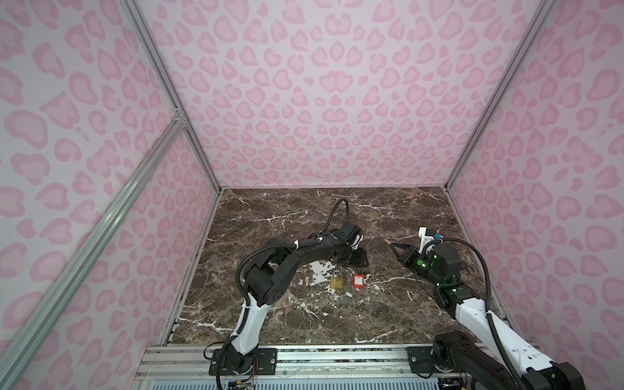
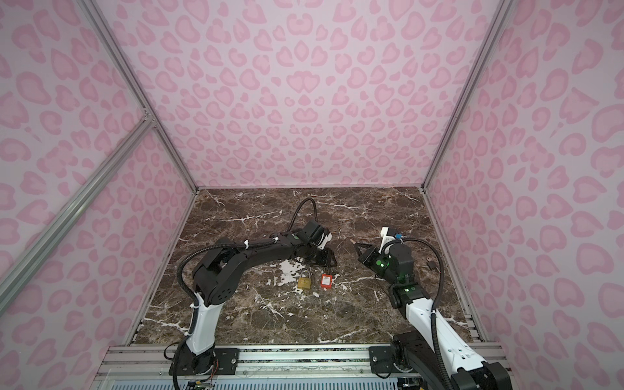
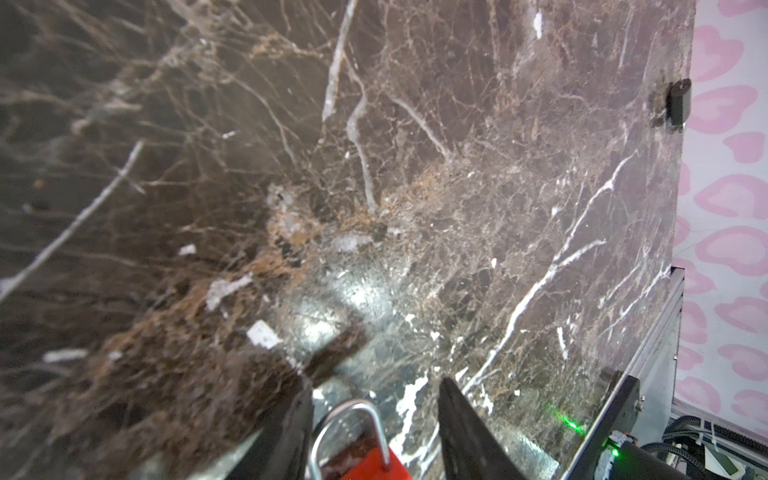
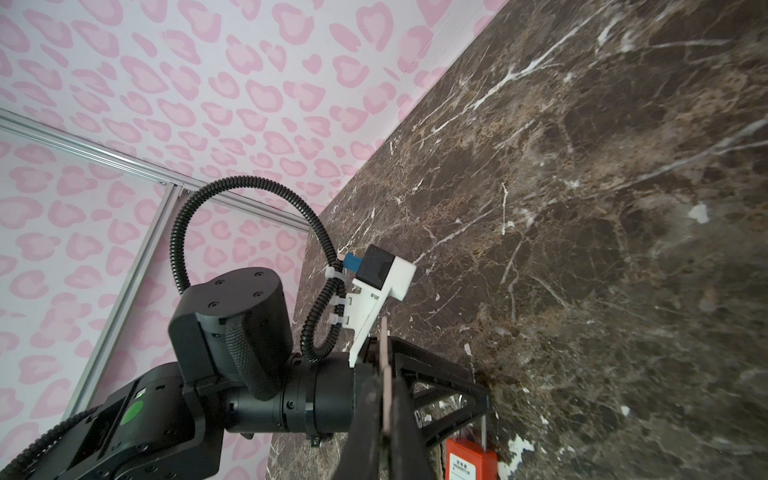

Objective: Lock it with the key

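Nearest to the robot's base, two padlocks lie flat on the marble table, just beside each other: a brass padlock to the left and a red padlock to the right. The long axis of each runs from near to far, with the shackle at the far end, so I judge that the keyhole faces the near side.

Just behind the red padlock, the left gripper has its fingers spread on both sides of the shackle. A gap shows on one side, so nothing is pinched.

Farther back and well apart to the right, the right gripper is pressed together on a thin flat key, which points to the far left. The left arm is nearer to the lock. I judge that the lock must be turned toward the key.
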`<act>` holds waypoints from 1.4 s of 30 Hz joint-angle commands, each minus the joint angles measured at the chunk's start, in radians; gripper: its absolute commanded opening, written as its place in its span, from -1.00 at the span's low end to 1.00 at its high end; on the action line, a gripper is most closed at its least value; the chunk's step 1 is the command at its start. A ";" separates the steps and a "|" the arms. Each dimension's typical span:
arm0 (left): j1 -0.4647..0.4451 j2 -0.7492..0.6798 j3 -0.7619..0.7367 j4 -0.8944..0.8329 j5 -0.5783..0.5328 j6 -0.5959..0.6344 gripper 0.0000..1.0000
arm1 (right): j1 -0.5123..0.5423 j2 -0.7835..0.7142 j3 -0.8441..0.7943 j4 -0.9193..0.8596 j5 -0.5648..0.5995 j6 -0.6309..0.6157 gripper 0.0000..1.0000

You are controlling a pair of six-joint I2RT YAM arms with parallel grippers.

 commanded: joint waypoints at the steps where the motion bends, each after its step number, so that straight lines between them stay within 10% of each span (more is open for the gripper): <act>1: 0.001 -0.028 0.002 -0.022 -0.050 0.001 0.06 | 0.002 -0.003 -0.011 0.014 0.007 -0.001 -1.00; 42: -0.126 0.083 0.211 -0.359 -0.472 0.117 0.34 | 0.000 0.002 -0.010 0.015 0.010 0.000 -1.00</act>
